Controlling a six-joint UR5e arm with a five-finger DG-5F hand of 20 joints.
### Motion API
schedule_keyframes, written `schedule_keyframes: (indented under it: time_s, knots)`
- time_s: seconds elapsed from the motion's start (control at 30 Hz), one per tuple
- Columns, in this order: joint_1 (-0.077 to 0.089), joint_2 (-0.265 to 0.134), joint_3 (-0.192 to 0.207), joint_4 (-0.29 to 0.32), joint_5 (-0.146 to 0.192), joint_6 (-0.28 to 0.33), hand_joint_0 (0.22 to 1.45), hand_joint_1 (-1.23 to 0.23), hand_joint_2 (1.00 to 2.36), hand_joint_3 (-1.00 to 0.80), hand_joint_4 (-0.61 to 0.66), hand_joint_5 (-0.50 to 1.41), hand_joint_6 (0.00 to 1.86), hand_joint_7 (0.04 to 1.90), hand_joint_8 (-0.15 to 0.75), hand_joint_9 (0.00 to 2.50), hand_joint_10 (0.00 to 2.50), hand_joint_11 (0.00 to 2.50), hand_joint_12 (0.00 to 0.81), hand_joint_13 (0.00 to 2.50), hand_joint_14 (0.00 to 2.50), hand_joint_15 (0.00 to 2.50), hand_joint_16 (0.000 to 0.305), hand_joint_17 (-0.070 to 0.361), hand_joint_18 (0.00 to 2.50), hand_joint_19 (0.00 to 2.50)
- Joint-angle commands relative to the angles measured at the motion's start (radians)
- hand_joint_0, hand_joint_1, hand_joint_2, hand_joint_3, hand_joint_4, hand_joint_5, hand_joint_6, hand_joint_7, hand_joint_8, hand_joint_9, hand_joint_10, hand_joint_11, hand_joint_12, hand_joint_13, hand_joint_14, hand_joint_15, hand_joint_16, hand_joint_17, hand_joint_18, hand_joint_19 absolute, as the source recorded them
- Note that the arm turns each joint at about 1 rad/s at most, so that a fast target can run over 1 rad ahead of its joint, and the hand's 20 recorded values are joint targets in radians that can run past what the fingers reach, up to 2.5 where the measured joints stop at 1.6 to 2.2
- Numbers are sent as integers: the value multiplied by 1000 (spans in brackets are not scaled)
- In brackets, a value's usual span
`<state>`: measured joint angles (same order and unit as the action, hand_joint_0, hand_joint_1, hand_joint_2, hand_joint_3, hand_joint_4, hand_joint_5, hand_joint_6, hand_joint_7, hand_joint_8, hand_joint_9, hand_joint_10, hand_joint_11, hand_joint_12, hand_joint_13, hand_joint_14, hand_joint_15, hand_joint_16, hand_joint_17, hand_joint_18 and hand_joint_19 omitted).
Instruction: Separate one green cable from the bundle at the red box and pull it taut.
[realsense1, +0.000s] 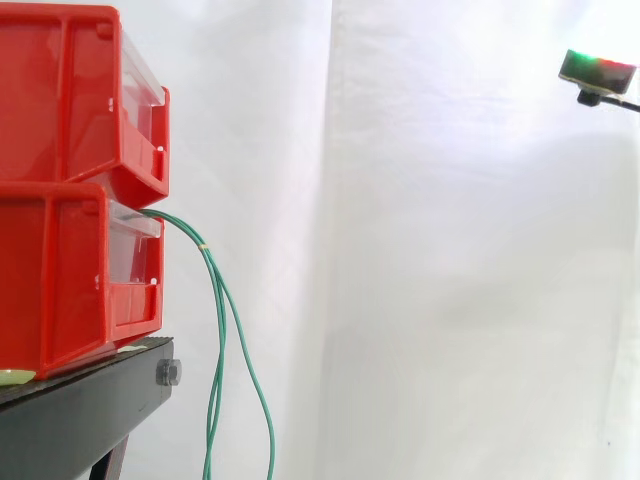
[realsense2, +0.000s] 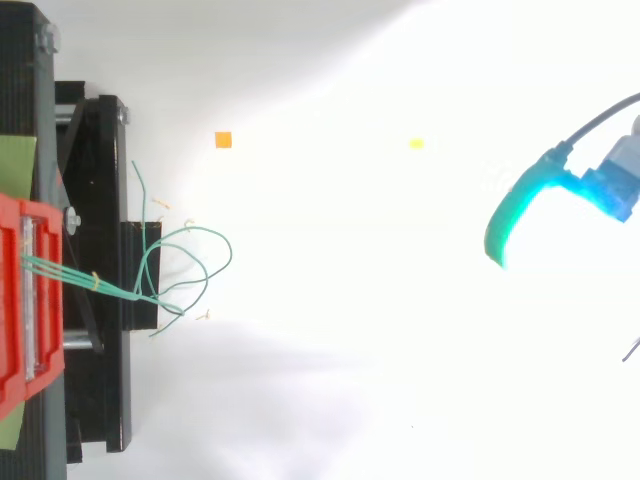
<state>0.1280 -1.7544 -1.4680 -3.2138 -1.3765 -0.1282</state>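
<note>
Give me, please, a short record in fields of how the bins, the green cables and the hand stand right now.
bins: upper red bin stacked on lower red bin, both on a black stand
cables: green cable bundle comes out at the lower bin's front and hangs slack past the stand's edge
tie: yellowish band round the bundle near the bin
hand: hand high at the right, well apart from the cables
task state: no cable separated or pulled taut yet

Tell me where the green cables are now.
Side view, left: the green cables emerge from the lower red bin and hang beside the black stand, far from the hand at upper right.
</note>
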Motion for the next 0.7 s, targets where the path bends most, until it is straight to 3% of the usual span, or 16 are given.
schedule_keyframes:
  time_s: [0.0, 0.23, 0.37, 0.53, 0.67]
  knots:
    - [1, 0, 0, 9, 34, -19, 286, -414, 1000, -500, 251, -171, 501, 615, 402, 1296, 7, 226, 542, 1215, 11, 335, 103, 232, 1805, 114]
    - [-7, -73, 0, 57, 43, -24, 288, -420, 1000, -500, 243, -179, 501, 616, 407, 1220, 6, 181, 543, 1158, 12, 322, 105, 235, 1751, 118]
    - [-8, -131, 5, 164, 45, -27, 288, -424, 1000, -500, 237, -181, 501, 614, 402, 1208, 5, 200, 535, 1146, 11, 336, 104, 233, 1721, 127]
    - [-7, -143, 9, 193, 45, -42, 289, -428, 1000, -500, 236, -180, 501, 613, 395, 1192, 6, 189, 524, 1089, 10, 335, 99, 223, 1586, 131]
    - [-5, -155, 8, 196, 65, -105, 290, -429, 1000, -500, 237, -179, 501, 610, 400, 1176, 5, 178, 523, 1065, 10, 331, 97, 218, 1523, 108]
